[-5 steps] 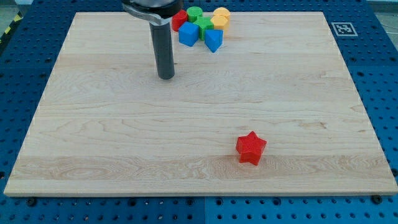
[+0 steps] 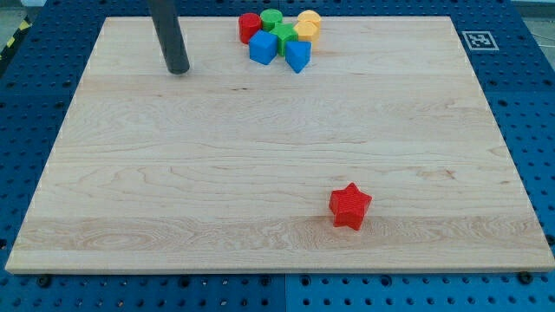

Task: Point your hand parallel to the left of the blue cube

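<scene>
The blue cube (image 2: 263, 48) sits near the view's top centre, at the left of a cluster of blocks. My dark rod comes down from the view's top, and my tip (image 2: 179, 70) rests on the wooden board (image 2: 130, 191), well to the left of the blue cube and slightly below its level. A wide strip of bare board lies between my tip and the cube. My tip touches no block.
The cluster also holds a red cylinder (image 2: 250, 26), a green cylinder (image 2: 271, 18), a green block (image 2: 284, 36), a yellow cylinder (image 2: 308, 20), a yellow block (image 2: 303, 32) and a second blue block (image 2: 297, 55). A red star (image 2: 349, 206) lies alone at lower right.
My tip has moved to the view's left and upward, away from the cluster. The arm's head has left the view. No block has moved.
</scene>
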